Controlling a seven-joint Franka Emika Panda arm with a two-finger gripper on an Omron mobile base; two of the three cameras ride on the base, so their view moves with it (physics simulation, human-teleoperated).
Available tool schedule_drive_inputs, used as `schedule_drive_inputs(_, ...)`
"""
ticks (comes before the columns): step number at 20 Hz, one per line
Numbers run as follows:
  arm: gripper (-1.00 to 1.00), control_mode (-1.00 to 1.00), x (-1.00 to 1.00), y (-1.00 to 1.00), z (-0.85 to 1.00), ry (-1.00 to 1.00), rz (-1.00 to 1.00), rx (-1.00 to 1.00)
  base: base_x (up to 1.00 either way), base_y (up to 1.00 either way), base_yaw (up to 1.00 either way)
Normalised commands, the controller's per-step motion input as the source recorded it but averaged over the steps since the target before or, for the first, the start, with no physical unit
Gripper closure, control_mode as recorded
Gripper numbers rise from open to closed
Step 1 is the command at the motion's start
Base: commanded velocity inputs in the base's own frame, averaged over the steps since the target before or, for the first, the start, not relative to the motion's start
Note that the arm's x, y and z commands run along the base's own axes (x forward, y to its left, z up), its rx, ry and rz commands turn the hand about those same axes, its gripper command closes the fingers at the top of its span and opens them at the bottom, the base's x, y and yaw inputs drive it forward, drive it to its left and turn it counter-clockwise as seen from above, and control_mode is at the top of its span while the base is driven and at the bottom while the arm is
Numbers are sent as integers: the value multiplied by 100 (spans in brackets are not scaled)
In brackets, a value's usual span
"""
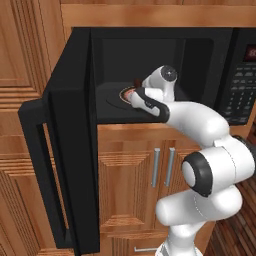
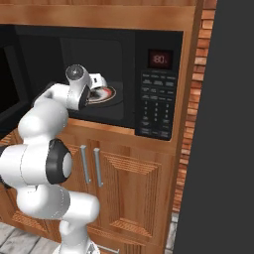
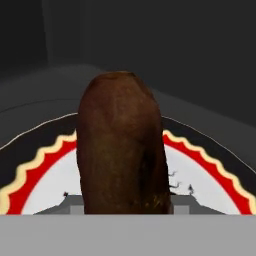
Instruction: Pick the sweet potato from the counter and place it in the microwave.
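Note:
The sweet potato (image 3: 120, 145), a dark reddish-brown lump, stands close in front of the hand camera, just above the red-ringed white plate on the turntable (image 3: 210, 185). From the left base view its tip (image 1: 136, 83) pokes up beside my gripper (image 1: 134, 91), which reaches deep into the black microwave (image 1: 150, 45). The fingers are hidden behind the potato, and the gripper looks shut on it. The right base view shows the hand (image 2: 100, 83) over the turntable (image 2: 110, 94). The counter is out of view.
The microwave door (image 1: 70, 150) hangs wide open to the left, its long bar handle (image 1: 47, 185) facing outward. The keypad with a red display (image 2: 156, 106) is right of the cavity. Wooden cabinets (image 1: 135, 185) sit below, and a dark tall panel (image 2: 223, 149) stands at right.

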Motion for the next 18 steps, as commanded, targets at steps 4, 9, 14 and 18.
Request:
schedule_drive_inputs(4, 100, -100, 35, 0, -16, 5, -3, 0, 0, 0, 0)
schedule_drive_inputs(9, 100, -100, 26, 0, -12, 7, -1, 0, 0, 0, 0)
schedule_drive_inputs(14, -100, -100, 0, 0, -22, 6, 0, 0, 0, 0, 0)
schedule_drive_inputs(18, -100, -100, -14, -1, -6, 0, 0, 0, 0, 0, 0)
